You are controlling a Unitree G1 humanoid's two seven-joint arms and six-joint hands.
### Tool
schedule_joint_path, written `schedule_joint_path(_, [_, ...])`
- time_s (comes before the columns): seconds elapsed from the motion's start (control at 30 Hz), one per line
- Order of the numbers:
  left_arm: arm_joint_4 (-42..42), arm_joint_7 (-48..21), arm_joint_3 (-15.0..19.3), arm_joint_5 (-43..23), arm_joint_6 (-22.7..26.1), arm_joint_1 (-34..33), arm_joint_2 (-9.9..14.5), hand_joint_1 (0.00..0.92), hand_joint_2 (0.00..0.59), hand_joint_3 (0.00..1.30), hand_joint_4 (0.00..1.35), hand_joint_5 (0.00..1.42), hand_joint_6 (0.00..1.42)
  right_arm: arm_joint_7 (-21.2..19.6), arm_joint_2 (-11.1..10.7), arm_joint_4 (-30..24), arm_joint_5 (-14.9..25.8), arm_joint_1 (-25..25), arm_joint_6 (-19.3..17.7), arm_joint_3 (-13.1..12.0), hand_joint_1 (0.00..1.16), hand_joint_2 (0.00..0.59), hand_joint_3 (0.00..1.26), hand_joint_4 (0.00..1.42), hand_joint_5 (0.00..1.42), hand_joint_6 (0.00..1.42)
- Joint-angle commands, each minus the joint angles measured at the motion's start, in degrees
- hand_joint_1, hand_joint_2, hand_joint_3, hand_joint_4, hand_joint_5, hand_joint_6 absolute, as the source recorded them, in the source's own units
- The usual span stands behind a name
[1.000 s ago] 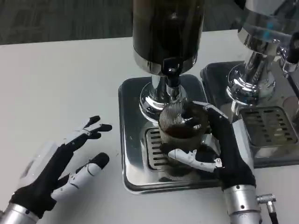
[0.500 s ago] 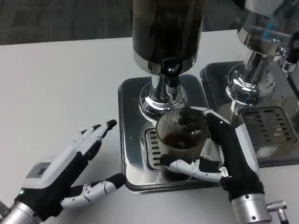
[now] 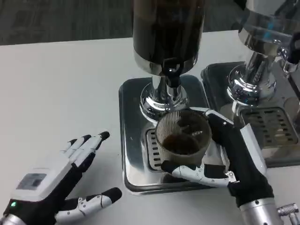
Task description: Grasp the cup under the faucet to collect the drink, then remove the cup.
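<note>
A ribbed clear cup point(image 3: 183, 137) with dark drink in it is held over the drip grate point(image 3: 153, 149) of the dispenser's steel tray point(image 3: 133, 101), just in front of the black faucet point(image 3: 171, 75). My right hand point(image 3: 232, 154) grips the cup from its right side, thumb curled across the front low down. The dark drink dispenser point(image 3: 168, 33) rises behind on its chrome stem. My left hand point(image 3: 56, 187) hovers open above the white table at the lower left, fingers spread, holding nothing.
A second chrome dispenser point(image 3: 260, 51) with its own tray and grate point(image 3: 272, 126) stands at the right, close beside my right forearm. The white table point(image 3: 61, 89) stretches to the left and back.
The cup has risen and come slightly toward me in my right hand. My left hand has lowered a little toward the table.
</note>
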Motion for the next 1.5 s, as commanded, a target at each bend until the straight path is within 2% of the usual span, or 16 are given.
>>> schedule_joint_path(0.03, [-3.1, 2.0, 1.2, 1.4, 0.8, 2.5, 1.8, 0.0, 0.156, 0.0, 0.0, 0.0, 0.0, 2.4, -0.6, -5.8, 2.3, 1.8, 0.0, -0.1, 1.05, 0.141, 0.56, 0.55, 0.71, 1.02])
schedule_joint_path(0.17, [-4.6, 2.6, 1.4, 2.1, 1.0, 3.7, 2.4, 0.0, 0.156, 0.0, 0.0, 0.0, 0.0, 4.7, -1.1, -8.4, 3.3, 3.4, 0.8, 0.1, 1.05, 0.141, 0.56, 0.55, 0.72, 1.03])
schedule_joint_path(0.43, [-6.4, 7.5, 2.6, 5.3, -2.9, 6.8, 5.0, 0.0, 0.158, 0.0, 0.0, 0.0, 0.0, 8.4, -1.8, -14.6, 5.5, 7.0, 2.8, 0.1, 1.05, 0.141, 0.56, 0.55, 0.72, 1.03])
schedule_joint_path(0.67, [-6.6, 13.6, 3.4, 9.6, -7.7, 9.3, 7.5, 0.0, 0.155, 0.0, 0.0, 0.0, 0.0, 10.6, -2.4, -17.3, 6.3, 7.9, 4.1, 0.1, 1.04, 0.149, 0.56, 0.55, 0.72, 1.04])
schedule_joint_path(0.8, [-7.0, 18.1, 4.4, 11.4, -8.4, 11.7, 6.8, 0.0, 0.153, 0.0, 0.0, 0.0, 0.0, 11.8, -3.0, -18.7, 6.7, 8.6, 4.5, -0.1, 1.04, 0.146, 0.56, 0.55, 0.72, 1.05])
schedule_joint_path(1.03, [-9.7, 21.7, 5.0, 12.7, -7.5, 16.6, 5.2, 0.0, 0.15, 0.0, 0.0, 0.0, 0.0, 13.9, -3.8, -21.2, 7.9, 10.1, 6.1, 0.5, 1.05, 0.143, 0.56, 0.56, 0.72, 1.06])
schedule_joint_path(1.2, [-14.2, 21.9, 5.2, 14.0, -3.9, 20.0, 2.4, 0.0, 0.145, 0.0, 0.0, 0.0, 0.0, 15.6, -5.3, -23.4, 9.5, 11.3, 6.5, -0.5, 1.05, 0.142, 0.56, 0.56, 0.72, 1.06])
schedule_joint_path(1.37, [-16.2, 21.9, 5.8, 15.1, -2.2, 20.3, 2.2, 0.0, 0.141, 0.0, 0.0, 0.0, 0.0, 16.5, -5.8, -24.3, 10.1, 11.9, 6.6, -0.5, 1.05, 0.141, 0.56, 0.56, 0.73, 1.06])
schedule_joint_path(1.5, [-16.6, 21.6, 5.2, 14.9, -1.3, 20.8, 1.1, 0.0, 0.139, 0.0, 0.0, 0.0, 0.0, 16.7, -5.9, -24.9, 10.0, 12.1, 6.7, -0.6, 1.05, 0.141, 0.56, 0.56, 0.73, 1.06])
